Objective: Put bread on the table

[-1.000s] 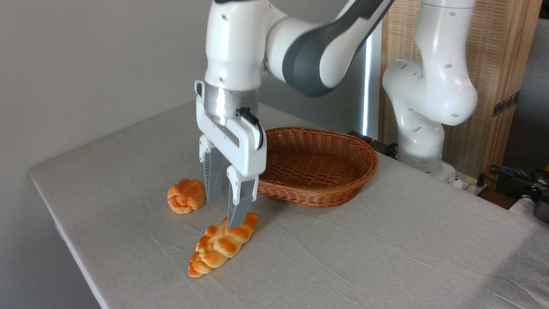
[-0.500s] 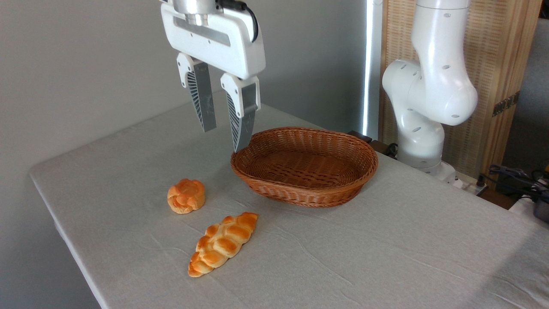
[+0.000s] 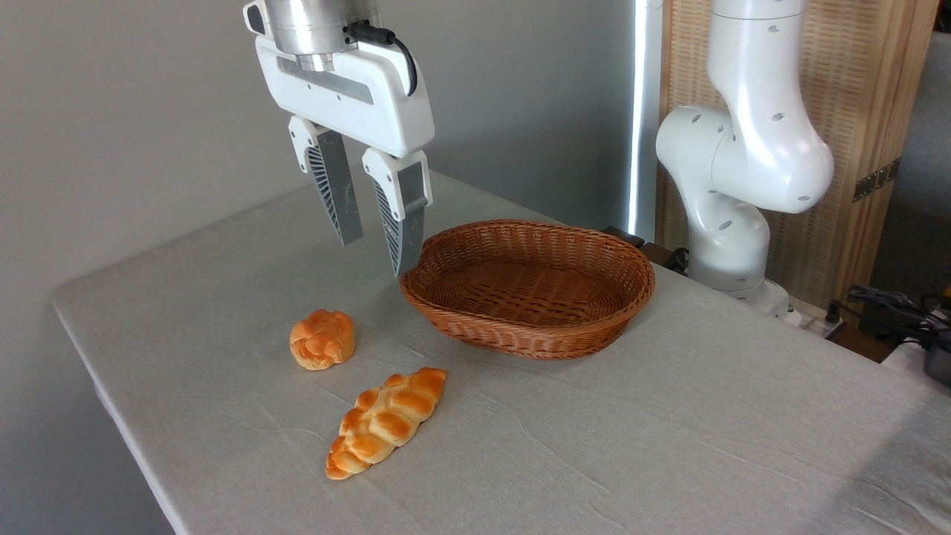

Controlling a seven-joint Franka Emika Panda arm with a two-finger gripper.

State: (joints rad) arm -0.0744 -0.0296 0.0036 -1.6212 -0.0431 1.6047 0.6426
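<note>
The bread (image 3: pixel 386 422) is lying free on the surface (image 3: pixel 669 446) near the basket (image 3: pixel 529 286); the jaws (image 3: pixel 375 257), spread and empty, are hanging higher than a second ago, suggesting placement is done.

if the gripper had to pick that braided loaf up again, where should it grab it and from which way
Probably across the middle of the bread, its widest part, coming straight down from above. The loaf lies flat on the table, running diagonally from near left to far right, so the open gripper should close across its narrow width, not along its tapered ends.
</note>
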